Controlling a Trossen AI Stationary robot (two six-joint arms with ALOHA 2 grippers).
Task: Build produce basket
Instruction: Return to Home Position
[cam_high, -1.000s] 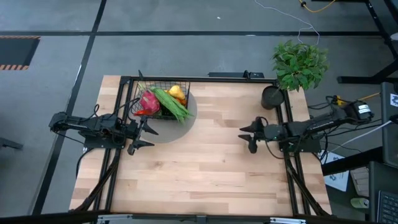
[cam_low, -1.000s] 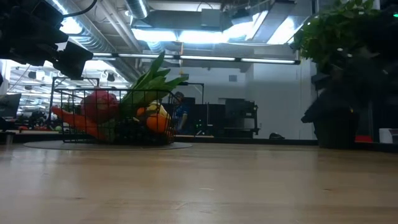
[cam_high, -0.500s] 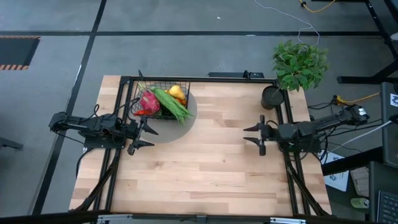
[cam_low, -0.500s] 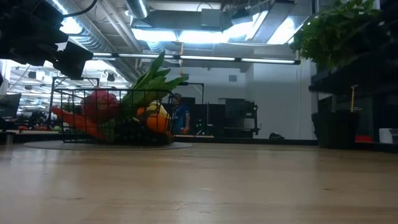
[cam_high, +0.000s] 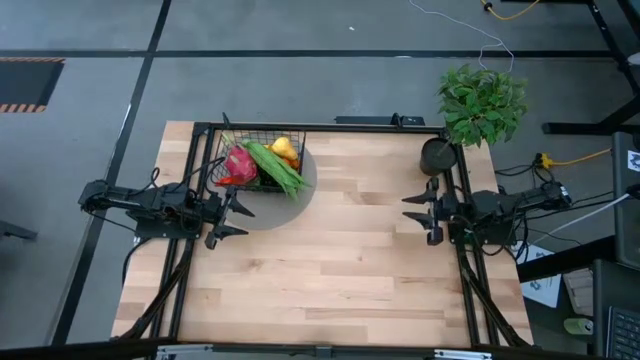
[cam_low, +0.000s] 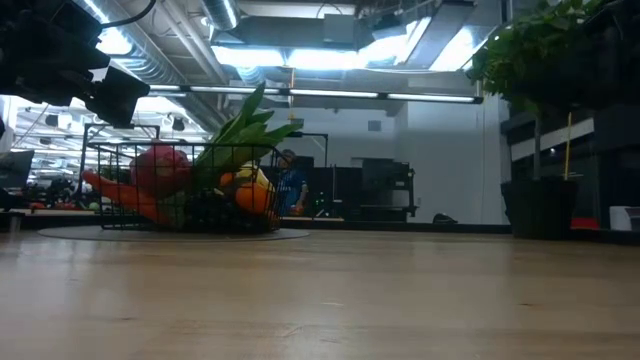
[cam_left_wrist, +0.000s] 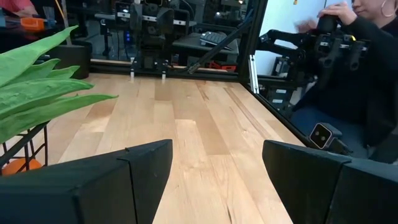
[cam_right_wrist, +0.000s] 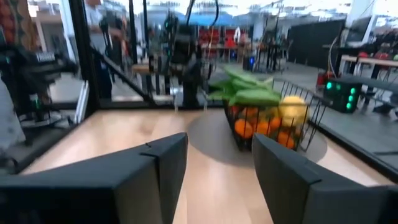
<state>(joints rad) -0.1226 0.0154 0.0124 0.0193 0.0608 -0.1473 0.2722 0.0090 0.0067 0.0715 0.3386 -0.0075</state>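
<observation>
The black wire basket (cam_high: 258, 158) stands on a round grey mat (cam_high: 298, 192) at the table's far left. It holds produce: a pink dragon fruit (cam_high: 240, 162), long green beans (cam_high: 274, 166), a yellow pepper (cam_high: 284, 148) and oranges (cam_right_wrist: 255, 127). It also shows in the low view (cam_low: 185, 190) and the right wrist view (cam_right_wrist: 273, 118). My left gripper (cam_high: 232, 214) is open and empty on the near side of the basket, by the left edge. My right gripper (cam_high: 425, 214) is open and empty by the table's right edge.
A leafy plant in a dark round pot stands at the far right corner. A black frame (cam_high: 320, 127) runs along the table's far edge and sides. A person (cam_left_wrist: 367, 74) sits beyond the table's near side. Bare wood (cam_high: 330, 260) lies between the arms.
My right gripper has drawn back toward the table's right edge, staying open and empty. In the low view it has risen toward the top right, uncovering the plant pot. The left arm and the basket have kept still.
</observation>
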